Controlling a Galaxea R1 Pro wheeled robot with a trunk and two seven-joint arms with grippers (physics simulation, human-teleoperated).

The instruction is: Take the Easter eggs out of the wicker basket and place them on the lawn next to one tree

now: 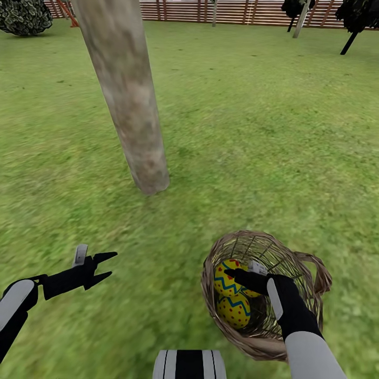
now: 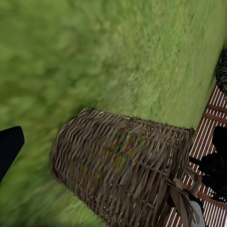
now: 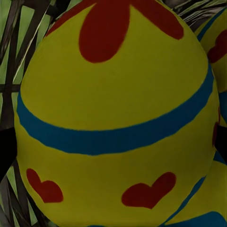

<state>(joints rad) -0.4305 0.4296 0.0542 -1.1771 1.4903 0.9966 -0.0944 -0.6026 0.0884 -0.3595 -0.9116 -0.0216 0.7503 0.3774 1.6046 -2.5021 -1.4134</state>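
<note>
The wicker basket (image 1: 310, 273) lies on the lawn (image 1: 252, 131) at the lower right, tilted toward me. Three yellow Easter eggs with blue zigzags and red marks show inside: two one (image 1: 222, 281) above the other (image 1: 234, 311), and a third partly hidden beside them. My right gripper (image 1: 231, 273) reaches into the basket, open, its fingers either side of the upper egg (image 3: 113, 113); my arm covers the rest of the inside. The third egg (image 3: 218, 45) peeks in beside it. The tree (image 1: 131, 105) stands on the grass ahead of the basket, to the left. My left gripper (image 1: 107, 266) hangs open over bare grass.
In the left wrist view the basket (image 2: 118, 175) shows from the side, with a finger (image 2: 7, 151) at the edge. A brown slat fence (image 1: 210, 10) closes the far end. A dark shrub (image 1: 23, 16) and dark trees (image 1: 358, 16) stand near it.
</note>
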